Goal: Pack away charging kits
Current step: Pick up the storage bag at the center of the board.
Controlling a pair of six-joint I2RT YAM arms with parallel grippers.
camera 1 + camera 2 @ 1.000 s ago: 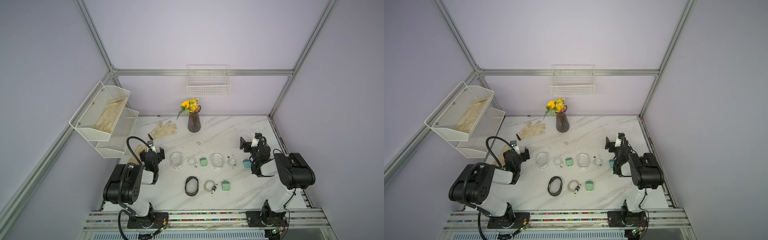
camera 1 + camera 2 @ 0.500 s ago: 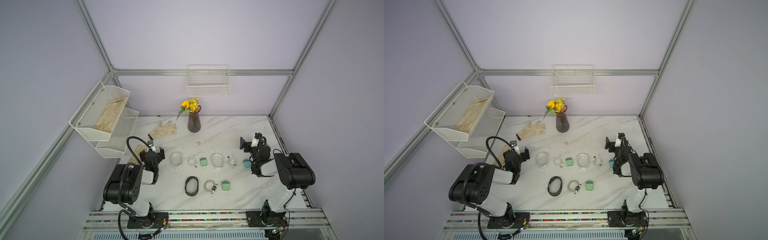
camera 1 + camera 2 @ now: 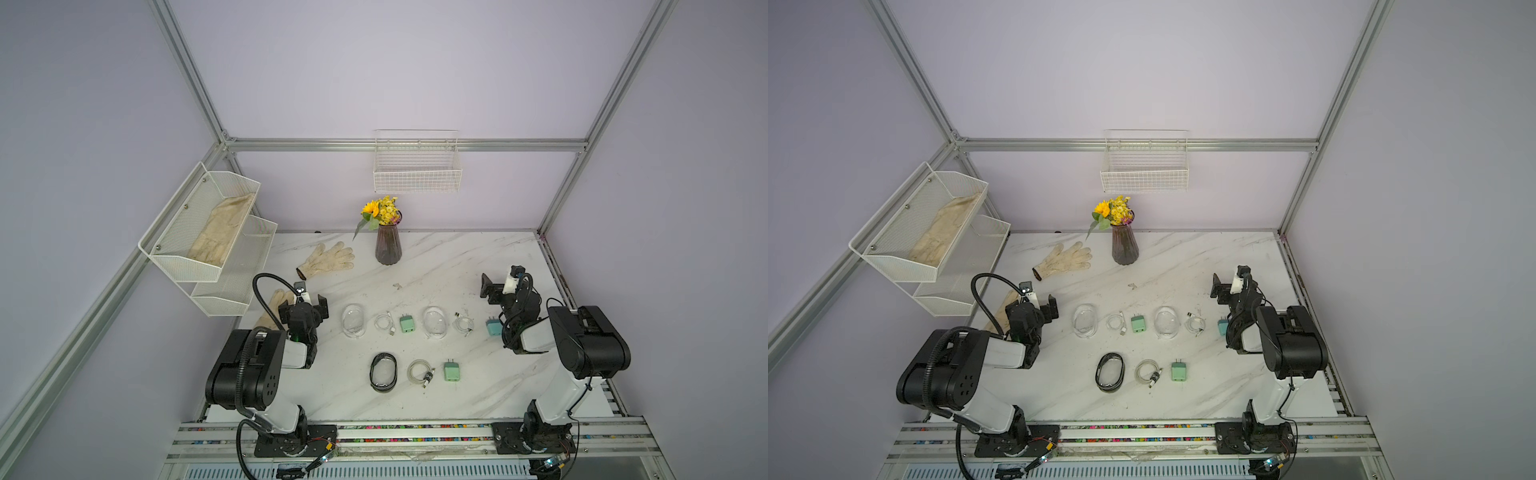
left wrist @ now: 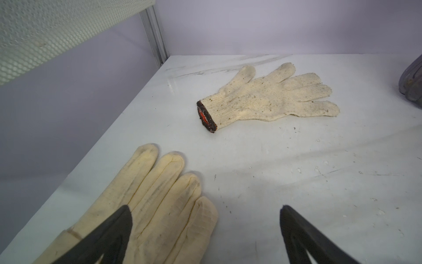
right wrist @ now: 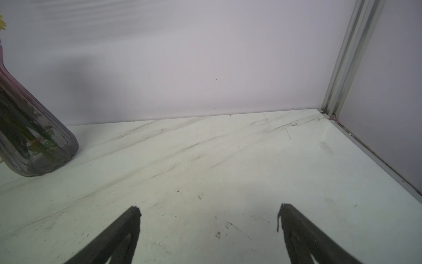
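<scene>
From the rail (image 3: 395, 432), I take the marble table (image 3: 457, 270) as a clock face with six nearest me.

Toward six lie a black-rimmed oval case (image 3: 383, 372), the near cable (image 3: 419, 372) in a coil, and the near mint plug (image 3: 451, 371), side by side and not touching. Bare marble runs from them to the front edge.

One row back, from nine to three, come a clear case (image 3: 353, 320), a thin cable (image 3: 384, 323), a second mint plug (image 3: 407, 323), a second clear case (image 3: 433, 322), a third cable (image 3: 463, 323) and a teal plug (image 3: 494, 327) just beside the right arm. Any print on the plugs is too small to read.

At nine the left gripper (image 4: 205, 208) has its jaws wide apart and holds nothing. One finger hangs over a cream glove (image 4: 148, 205) at the table's left edge. At about two the right gripper (image 5: 209, 207) is also spread wide with nothing in it, over bare marble that stays open to the back right corner.

Farther back, a second glove (image 3: 328, 259) lies at eleven, its dark cuff showing orange. A vase (image 3: 387, 248) of yellow flowers stands at twelve by the wall. Above it hangs a wire basket (image 3: 417, 174). At ten a mesh shelf (image 3: 166, 253) overhangs the left edge, with a third glove (image 3: 220, 232) in its top tier.
</scene>
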